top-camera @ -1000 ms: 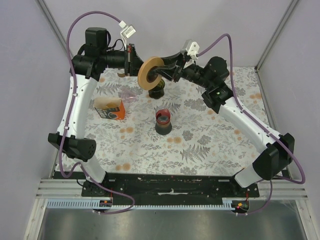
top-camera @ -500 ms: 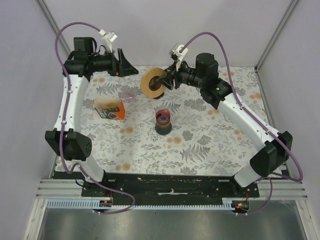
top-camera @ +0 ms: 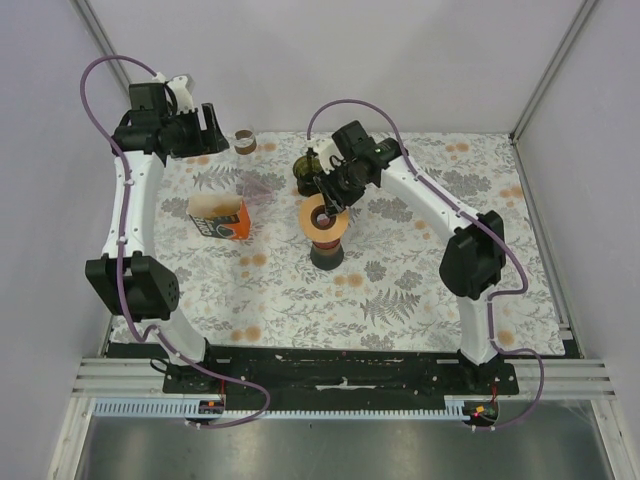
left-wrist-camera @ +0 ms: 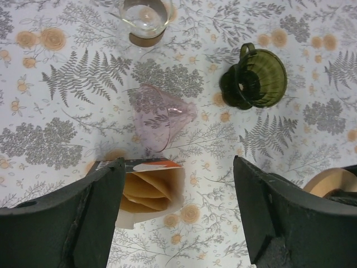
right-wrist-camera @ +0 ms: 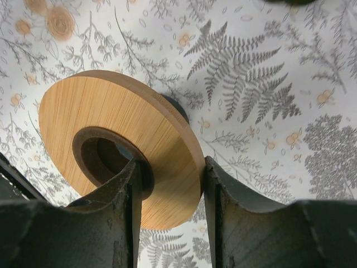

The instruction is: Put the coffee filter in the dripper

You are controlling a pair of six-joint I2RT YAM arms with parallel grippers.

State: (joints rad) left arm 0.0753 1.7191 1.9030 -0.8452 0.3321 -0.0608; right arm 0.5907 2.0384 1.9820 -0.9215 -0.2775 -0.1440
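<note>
Brown paper coffee filters (left-wrist-camera: 146, 188) sit in an open orange box (top-camera: 218, 217) at the left. A clear pink dripper (left-wrist-camera: 159, 114) (top-camera: 258, 187) lies on its side just beyond the box. A green dripper (left-wrist-camera: 256, 78) (top-camera: 310, 170) stands further right. My left gripper (left-wrist-camera: 178, 212) (top-camera: 205, 128) hovers open and empty at the far left, above the box. My right gripper (right-wrist-camera: 170, 167) (top-camera: 330, 195) is shut on a wooden ring (right-wrist-camera: 100, 106) (top-camera: 325, 218), with one finger through the hole and the other on the rim. It holds the ring over a dark cup (top-camera: 327, 257).
A small glass with a brown band (left-wrist-camera: 145, 19) (top-camera: 245, 142) stands at the far edge of the floral tablecloth (top-camera: 420, 290). Grey walls close in the left, back and right sides. The right arm stretches across the right half of the table.
My left gripper has opened, let go of the wooden ring and pulled back to the far left. My right gripper has carried the ring nearer, down over the dark cup.
</note>
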